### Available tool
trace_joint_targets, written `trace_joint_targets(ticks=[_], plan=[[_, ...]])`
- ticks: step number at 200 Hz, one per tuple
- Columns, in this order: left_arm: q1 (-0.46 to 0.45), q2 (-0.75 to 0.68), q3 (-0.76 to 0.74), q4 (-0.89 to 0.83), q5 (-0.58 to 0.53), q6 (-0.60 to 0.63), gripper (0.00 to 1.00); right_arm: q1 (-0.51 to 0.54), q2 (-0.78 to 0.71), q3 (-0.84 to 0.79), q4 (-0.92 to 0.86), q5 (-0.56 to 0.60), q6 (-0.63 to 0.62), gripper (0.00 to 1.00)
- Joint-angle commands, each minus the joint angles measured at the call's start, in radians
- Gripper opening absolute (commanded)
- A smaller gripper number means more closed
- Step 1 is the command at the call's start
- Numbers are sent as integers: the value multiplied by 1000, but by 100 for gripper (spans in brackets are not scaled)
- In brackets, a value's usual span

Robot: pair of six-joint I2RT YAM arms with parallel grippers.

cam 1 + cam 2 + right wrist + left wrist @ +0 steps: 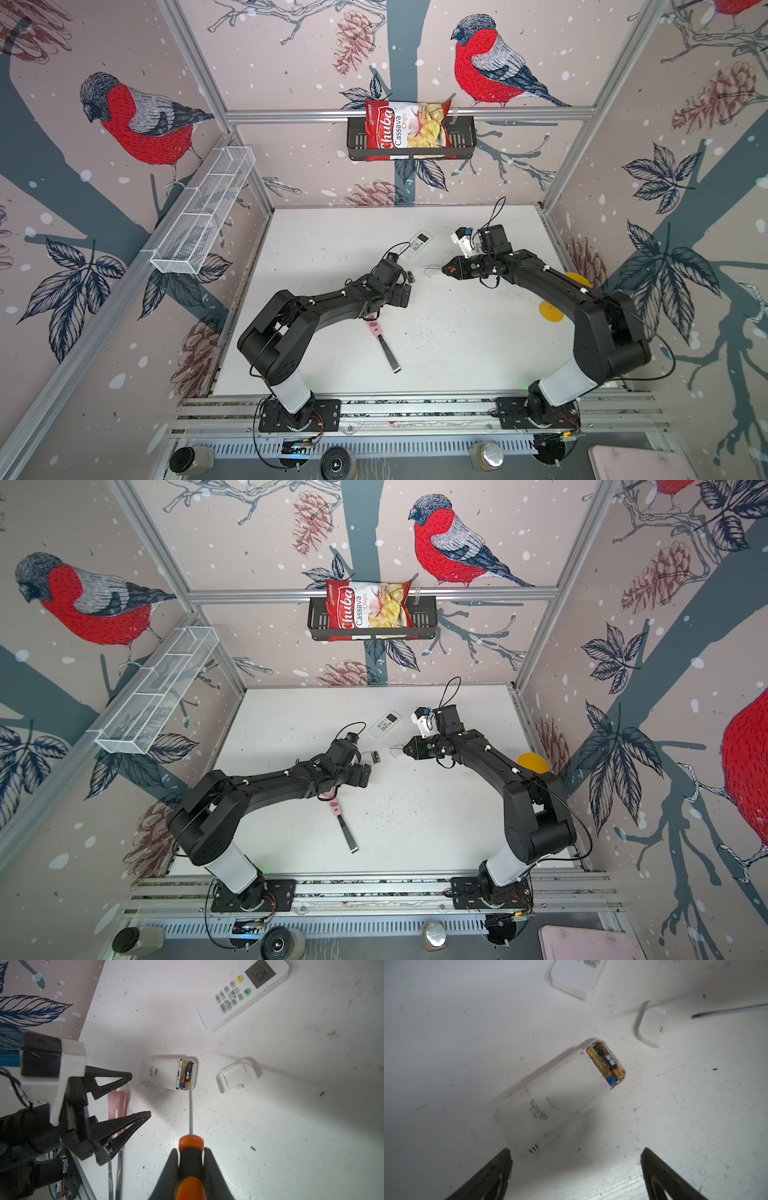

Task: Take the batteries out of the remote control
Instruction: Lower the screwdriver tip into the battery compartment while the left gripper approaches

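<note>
The white remote control (164,1074) lies face down on the table, its back compartment uncovered. Two black-and-gold batteries (188,1073) sit side by side in it, also seen in the left wrist view as batteries (606,1061) in the remote control (550,1105). My right gripper (191,1150) is shut on the orange-and-black handle of a screwdriver (191,1167). Its thin shaft is still short of the remote, near the loose cover. My left gripper (576,1150) stands open just short of the remote's other end, nothing between its fingers. The loose battery cover (236,1075) lies beside the remote.
A second white remote (243,993) with a display lies farther back, also seen in a top view (419,241). Pink-handled tweezers (384,345) lie under the left arm. Yellow discs (550,311) sit by the right arm. A chips bag (409,129) fills a black wall basket.
</note>
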Motion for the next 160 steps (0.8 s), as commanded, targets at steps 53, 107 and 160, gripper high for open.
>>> trace_joint_targets(ticks=[53, 107, 160], plan=[[2, 55, -9, -3, -74, -24, 96, 16, 4, -11, 73, 3, 16, 0], [58, 63, -21, 33, -69, -28, 96, 17, 12, -11, 58, 3, 8, 0], [118, 81, -18, 78, -28, -21, 96, 19, 27, -3, 46, 5, 3, 0]])
